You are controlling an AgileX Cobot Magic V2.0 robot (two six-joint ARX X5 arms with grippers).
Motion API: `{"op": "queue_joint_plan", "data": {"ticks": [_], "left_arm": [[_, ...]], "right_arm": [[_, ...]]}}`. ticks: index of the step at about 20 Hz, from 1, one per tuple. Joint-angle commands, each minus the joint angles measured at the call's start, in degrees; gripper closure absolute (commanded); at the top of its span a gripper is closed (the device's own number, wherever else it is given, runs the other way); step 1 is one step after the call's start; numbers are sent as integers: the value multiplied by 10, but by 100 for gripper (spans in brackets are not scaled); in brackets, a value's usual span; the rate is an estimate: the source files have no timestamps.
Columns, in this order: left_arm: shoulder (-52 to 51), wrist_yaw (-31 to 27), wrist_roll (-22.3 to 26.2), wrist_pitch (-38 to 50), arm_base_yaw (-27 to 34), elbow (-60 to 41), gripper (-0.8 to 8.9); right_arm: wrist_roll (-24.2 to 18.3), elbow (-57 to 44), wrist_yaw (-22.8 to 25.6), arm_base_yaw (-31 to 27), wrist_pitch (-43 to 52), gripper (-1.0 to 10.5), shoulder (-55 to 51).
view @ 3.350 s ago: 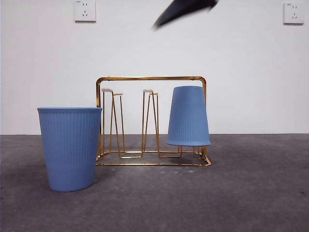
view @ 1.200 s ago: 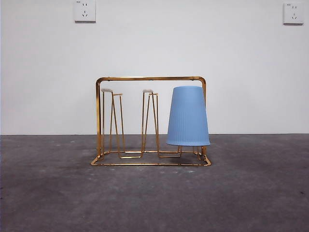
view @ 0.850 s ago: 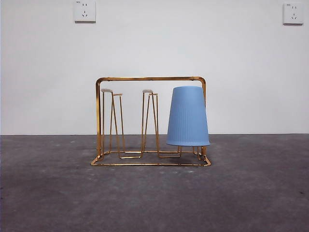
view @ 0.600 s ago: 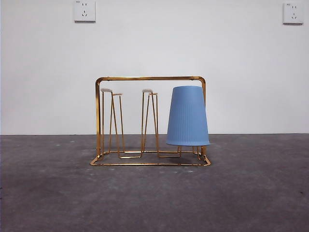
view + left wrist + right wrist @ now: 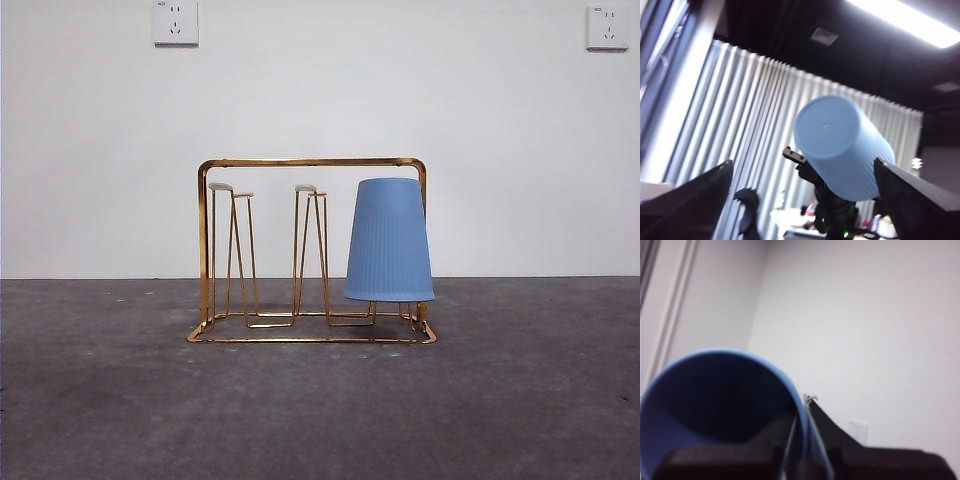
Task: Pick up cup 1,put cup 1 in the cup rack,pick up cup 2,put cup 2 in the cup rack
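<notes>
Front view, counter (image 5: 320,410): one gold wire rack (image 5: 312,162), standing square, arched handle uppermost.

- Cup 1 (image 5: 390,240): blue, ribbed, mouth down over the prong at the rack's 3 o'clock end, rim clear of the base wire. Inverted so the prong carried it. Judged placed.
- Prongs at 9 o'clock (image 5: 232,190) and centre (image 5: 310,190): white-tipped, bare. Judged the seats open to the second cup.
- No arm showed in this view; both were held high, out of frame.

Right wrist view:
- Right end effector (image 5: 801,415): pinched on the wall of cup 2 (image 5: 705,405) at the rim, one jaw inside the mouth, one outside. A rim grip left the mouth free to go over a prong.

Left wrist view:
- Left end effector (image 5: 801,165): jaws spread wide, holding nothing, judged waiting.
- Cup 2 appeared aloft beyond them, base toward this camera, tilted.

Stage, as judged: cup 2 lifted, not yet racked. Turning it mouth down over a bare prong remained.
</notes>
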Motion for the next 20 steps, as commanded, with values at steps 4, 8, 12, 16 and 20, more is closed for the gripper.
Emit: {"op": "queue_joint_plan", "data": {"ticks": [4,8,12,16,20], "left_arm": [[27,-1,-79,99,-3,-3,341],[36,-1,-101,145,-3,-3,341],[37,-3,-104,151,-3,-3,341],[37,-3,-110,166,-3,-3,342],[37,-1,-112,170,-2,-3,429]], "right_arm": [[-7,-2,-13,0,28,963,24],[-7,-2,-13,0,40,963,50],[-7,-2,-18,0,54,963,77],[-6,-2,-24,0,54,963,100],[-7,-2,-23,0,55,963,101]]}}
